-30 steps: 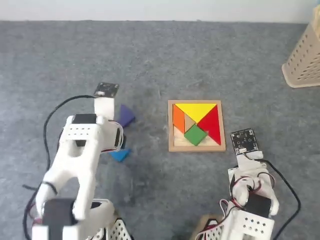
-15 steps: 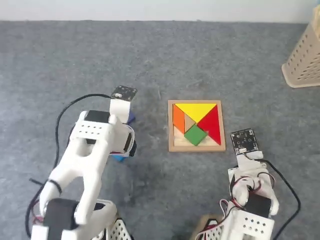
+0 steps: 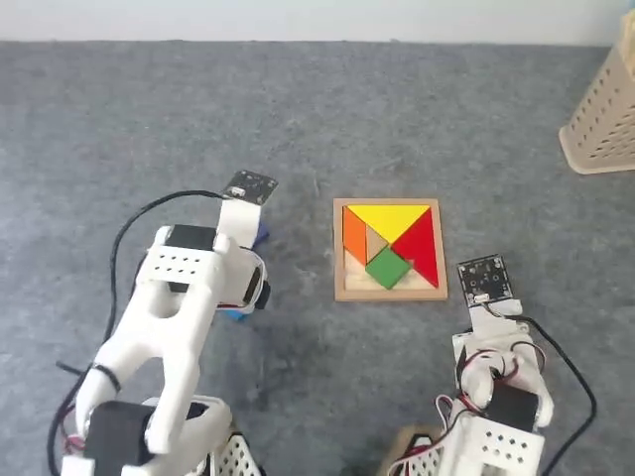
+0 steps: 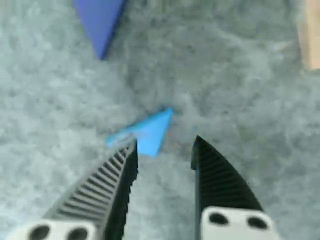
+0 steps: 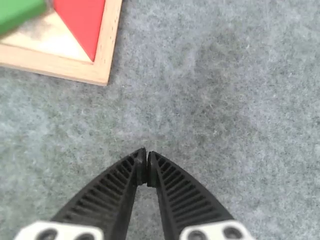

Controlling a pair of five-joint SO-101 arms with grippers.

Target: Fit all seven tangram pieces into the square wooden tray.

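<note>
Right now the left hand [image 4: 164, 145] hangs open, low over the grey tabletop [image 3: 298, 119]. The small light-blue triangular tangram piece [image 4: 145, 134] lies flat just ahead of its fingertips. The piece is not centred in the gap: one corner lies at one fingertip [image 4: 129, 150], while the other fingertip is apart from it. A dark-blue piece [image 4: 98, 17] lies farther off on the tabletop.

The square wooden tray [image 3: 389, 294] sits well apart from both. It holds a yellow triangle [image 3: 389, 218], a red triangle [image 3: 422, 248], an orange piece [image 3: 353, 236] and a green square [image 3: 387, 268], with some bare wood showing. The right hand [image 5: 146, 155] is closed on nothing, near the tray's corner.

The likely trouble is the grasp. If the left hand descends as it stands, one finger may land on top of the thin piece instead of beside it. Closing off-centre could spin the triangle or push it across the nap. A pinch on a sloping edge could squeeze it out.
</note>
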